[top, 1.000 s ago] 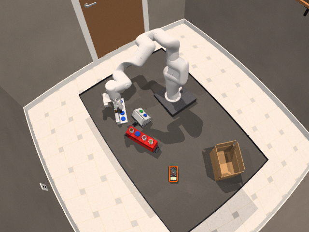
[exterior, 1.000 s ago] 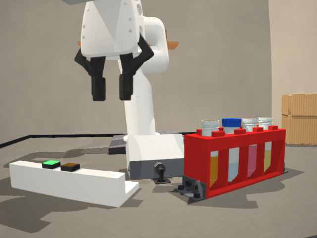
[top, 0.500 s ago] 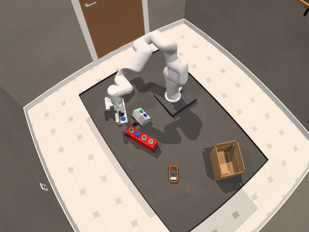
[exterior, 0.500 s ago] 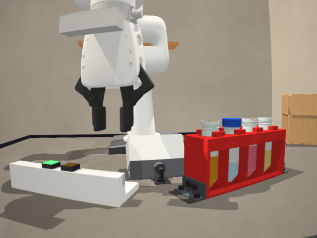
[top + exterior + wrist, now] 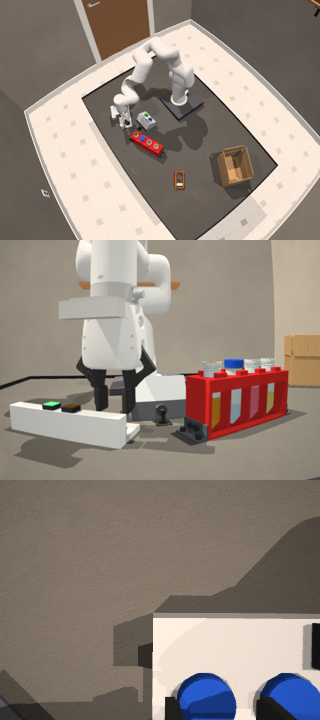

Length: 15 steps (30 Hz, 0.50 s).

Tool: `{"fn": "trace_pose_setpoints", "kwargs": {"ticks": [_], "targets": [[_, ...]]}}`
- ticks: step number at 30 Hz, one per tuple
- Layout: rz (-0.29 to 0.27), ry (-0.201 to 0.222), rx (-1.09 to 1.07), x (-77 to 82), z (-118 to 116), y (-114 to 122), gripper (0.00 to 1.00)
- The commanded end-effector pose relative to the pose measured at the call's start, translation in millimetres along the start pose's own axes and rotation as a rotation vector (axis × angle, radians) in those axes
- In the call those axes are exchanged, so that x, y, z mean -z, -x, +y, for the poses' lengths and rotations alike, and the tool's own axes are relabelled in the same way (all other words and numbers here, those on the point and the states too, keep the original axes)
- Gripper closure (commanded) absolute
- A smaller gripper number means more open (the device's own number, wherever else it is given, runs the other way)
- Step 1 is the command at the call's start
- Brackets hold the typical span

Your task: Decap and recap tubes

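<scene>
Where nested, cap (image 5: 206, 698) shows blue.

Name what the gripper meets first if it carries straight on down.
Probably the blue cap at the cap tray's end: the open gripper points straight down, fingers either side of it.

Gripper (image 5: 126, 123) over white cap tray (image 5: 121, 125)

The top view hangs high and far above the gripper (image 5: 125, 123), looking steeply down. The exterior view sits low and near, level with the gripper (image 5: 115, 402), facing it sideways. The wrist view looks straight down, close. All share the cap tray (image 5: 121, 125) (image 5: 77, 423) (image 5: 240, 645) beneath the gripper.
</scene>
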<state>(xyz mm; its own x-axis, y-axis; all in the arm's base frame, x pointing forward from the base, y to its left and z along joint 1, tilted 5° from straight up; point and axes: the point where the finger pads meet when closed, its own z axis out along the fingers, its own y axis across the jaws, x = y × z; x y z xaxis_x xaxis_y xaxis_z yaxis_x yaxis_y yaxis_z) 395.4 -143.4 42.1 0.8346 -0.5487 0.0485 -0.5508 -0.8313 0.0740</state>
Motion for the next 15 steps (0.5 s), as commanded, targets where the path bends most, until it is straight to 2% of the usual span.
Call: {"fn": "trace_pose_setpoints", "kwargs": {"ticks": [1, 15], "targets": [[0.006, -0.006, 0.001, -13.1, -2.4, -4.5, 0.54], [0.005, -0.006, 0.001, -15.6, -2.3, -4.2, 0.54]]}}
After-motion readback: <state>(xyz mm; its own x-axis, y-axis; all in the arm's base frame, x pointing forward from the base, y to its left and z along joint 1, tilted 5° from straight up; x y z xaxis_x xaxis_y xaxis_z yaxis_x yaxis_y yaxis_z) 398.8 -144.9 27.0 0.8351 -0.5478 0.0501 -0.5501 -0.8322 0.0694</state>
